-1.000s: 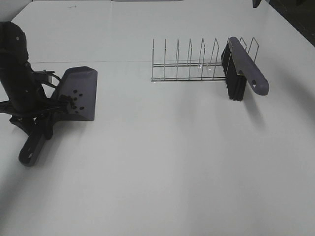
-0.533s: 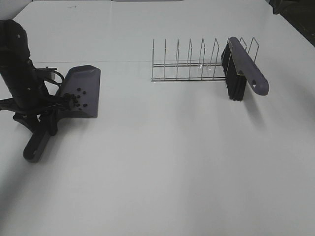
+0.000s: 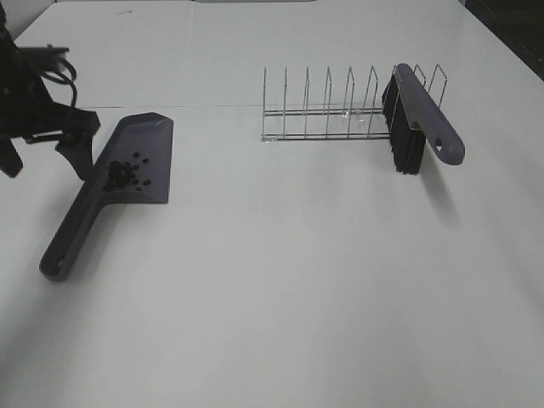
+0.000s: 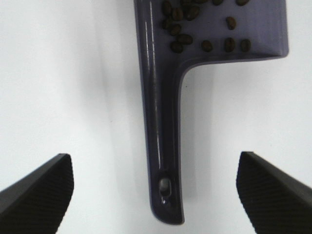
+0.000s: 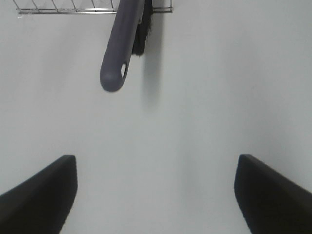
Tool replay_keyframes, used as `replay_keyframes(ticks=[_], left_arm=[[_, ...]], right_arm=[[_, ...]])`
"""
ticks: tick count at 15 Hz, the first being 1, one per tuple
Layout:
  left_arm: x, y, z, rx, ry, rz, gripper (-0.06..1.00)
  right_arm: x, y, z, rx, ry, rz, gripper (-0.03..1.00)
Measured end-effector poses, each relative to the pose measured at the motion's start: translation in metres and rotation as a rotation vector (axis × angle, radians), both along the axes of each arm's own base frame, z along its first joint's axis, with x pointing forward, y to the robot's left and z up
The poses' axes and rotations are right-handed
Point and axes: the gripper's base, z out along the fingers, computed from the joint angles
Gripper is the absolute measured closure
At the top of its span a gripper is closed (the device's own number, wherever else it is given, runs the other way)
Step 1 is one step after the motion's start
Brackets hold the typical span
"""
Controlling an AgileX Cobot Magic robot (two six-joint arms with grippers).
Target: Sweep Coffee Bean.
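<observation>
The dark grey dustpan (image 3: 140, 157) lies flat on the white table at the left, its handle (image 3: 66, 245) pointing toward the near left. Coffee beans (image 3: 123, 173) lie clustered inside the pan. My left gripper (image 3: 47, 155) is open and empty, raised above the table just left of the pan. In the left wrist view the handle (image 4: 163, 122) runs between my open fingers (image 4: 39, 190) without touching them, and the beans (image 4: 187, 29) sit in the pan. My right gripper (image 5: 156, 190) is open and empty, out of the exterior high view.
A grey brush (image 3: 425, 115) with black bristles (image 3: 406, 144) stands in the right end of a wire rack (image 3: 327, 115) at the back. The right wrist view shows the brush handle (image 5: 119, 46) and the rack's edge (image 5: 63, 9).
My left gripper has let go of the dustpan handle, opened, and risen up and back. The dustpan now rests flat on the table with the beans inside.
</observation>
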Motion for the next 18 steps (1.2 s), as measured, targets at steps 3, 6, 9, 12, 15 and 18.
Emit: replay_keyframes(ticks=[3,6,9,12,15,18], left_arm=[[-0.041,0.010,0.089,0.013,-0.153,-0.017,0.13],[-0.085,0.017,0.129,0.004,-0.244,-0.016,0.13],[-0.136,0.025,0.148,-0.002,-0.310,-0.016,0.13],[-0.191,0.034,0.148,-0.008,-0.368,-0.014,0.13],[-0.234,0.041,0.139,-0.013,-0.400,-0.013,0.13],[-0.265,0.045,0.130,-0.018,-0.438,-0.012,0.13]], right_arm=[[-0.075,-0.007,-0.024,0.011,-0.008,0.014,0.23],[-0.111,-0.013,-0.034,0.009,-0.006,0.004,0.23],[-0.142,-0.016,-0.041,0.004,-0.035,0.007,0.23],[-0.157,-0.013,-0.056,0.026,-0.043,0.070,0.23],[-0.157,-0.005,-0.058,0.047,-0.056,0.182,0.23],[-0.157,-0.001,-0.058,0.052,-0.063,0.234,0.23]])
